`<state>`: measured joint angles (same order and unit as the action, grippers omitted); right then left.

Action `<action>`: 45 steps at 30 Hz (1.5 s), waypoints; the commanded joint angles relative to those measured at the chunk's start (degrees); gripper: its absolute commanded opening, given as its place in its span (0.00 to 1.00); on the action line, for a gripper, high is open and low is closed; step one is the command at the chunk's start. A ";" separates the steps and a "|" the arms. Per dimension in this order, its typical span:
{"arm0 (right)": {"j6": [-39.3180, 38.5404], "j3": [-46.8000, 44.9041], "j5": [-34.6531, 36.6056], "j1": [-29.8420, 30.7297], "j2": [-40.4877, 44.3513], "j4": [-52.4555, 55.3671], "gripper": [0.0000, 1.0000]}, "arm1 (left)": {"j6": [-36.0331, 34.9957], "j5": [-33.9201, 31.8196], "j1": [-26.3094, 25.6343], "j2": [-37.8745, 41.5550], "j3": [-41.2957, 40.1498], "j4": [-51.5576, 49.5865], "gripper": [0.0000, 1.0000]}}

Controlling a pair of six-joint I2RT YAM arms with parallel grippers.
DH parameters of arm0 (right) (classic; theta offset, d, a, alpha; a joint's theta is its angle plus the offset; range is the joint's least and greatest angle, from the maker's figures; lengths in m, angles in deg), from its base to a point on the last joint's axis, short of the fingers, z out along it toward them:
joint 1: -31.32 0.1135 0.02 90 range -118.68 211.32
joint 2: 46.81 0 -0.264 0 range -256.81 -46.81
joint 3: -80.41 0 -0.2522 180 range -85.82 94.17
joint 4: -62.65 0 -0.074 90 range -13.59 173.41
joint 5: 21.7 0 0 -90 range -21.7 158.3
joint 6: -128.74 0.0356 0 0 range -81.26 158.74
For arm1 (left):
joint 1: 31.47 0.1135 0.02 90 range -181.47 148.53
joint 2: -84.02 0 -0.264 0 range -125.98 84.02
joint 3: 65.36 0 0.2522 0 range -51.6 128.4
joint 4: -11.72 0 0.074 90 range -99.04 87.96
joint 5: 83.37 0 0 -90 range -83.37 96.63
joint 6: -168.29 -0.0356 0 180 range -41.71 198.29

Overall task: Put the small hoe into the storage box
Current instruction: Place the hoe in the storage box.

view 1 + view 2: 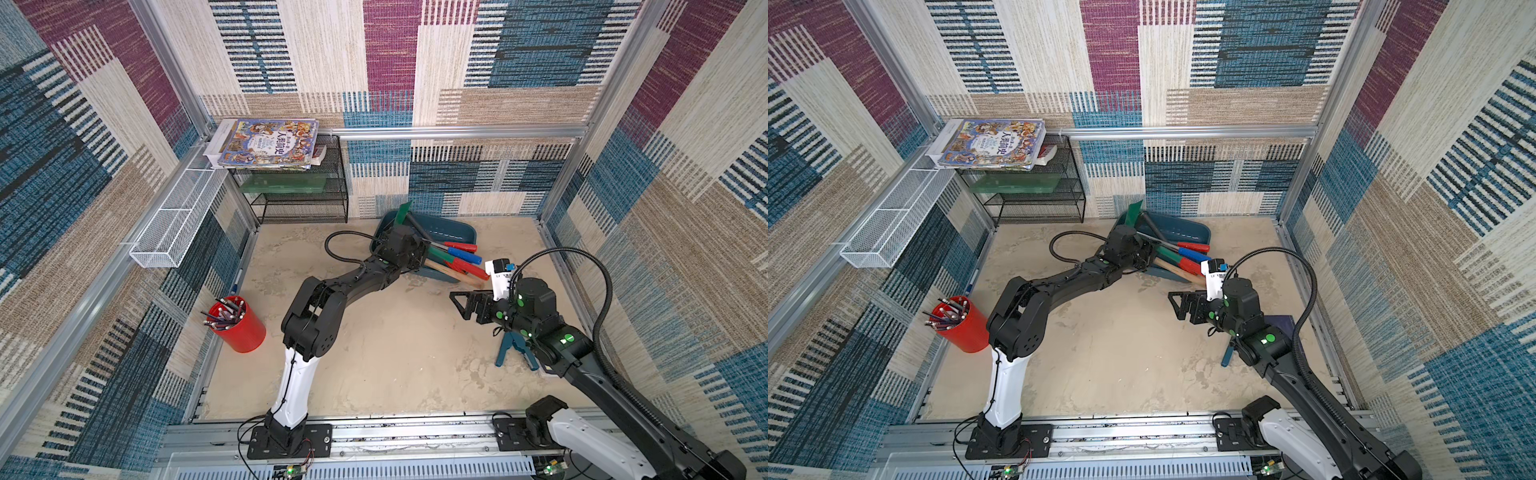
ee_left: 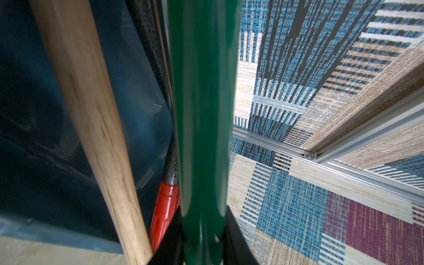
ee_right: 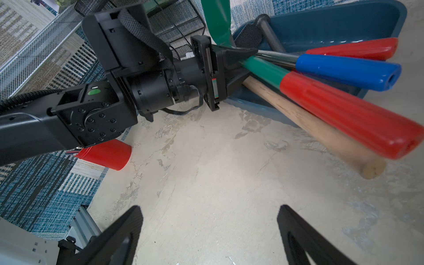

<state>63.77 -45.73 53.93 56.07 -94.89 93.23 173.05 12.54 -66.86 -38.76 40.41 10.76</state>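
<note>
green shaft of the small hoe [image 2: 202,137] fills my left wrist view, and the left claw [image 3: 243,65] is clenched on it over the storage box [image 1: 453,228], blade poking up above the box's far rim, red grip hanging out past its near rim beside a wooden handle [image 3: 298,114] and a blue-handled tool [image 3: 344,71]. i'd lower it flat among those handles, release only once it rests, then lift straight out. right claw [image 3: 210,208] hangs spread and empty off the box's near side.
</note>
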 commanded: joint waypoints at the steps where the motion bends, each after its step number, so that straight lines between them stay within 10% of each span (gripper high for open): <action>1: 0.04 -0.41 0.73 -0.07 0.57 -0.96 0.96 | 2.11 -2.59 0.07 -0.55 1.54 5.08 0.00; 45: -0.24 -2.04 -0.40 -1.12 1.87 -0.54 0.96 | 13.45 -3.11 0.81 -4.53 7.53 -10.76 0.05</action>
<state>63.77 -47.65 53.71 55.02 -93.07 93.45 185.27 9.90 -66.25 -43.60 47.91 -1.15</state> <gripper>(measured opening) 0.956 0.266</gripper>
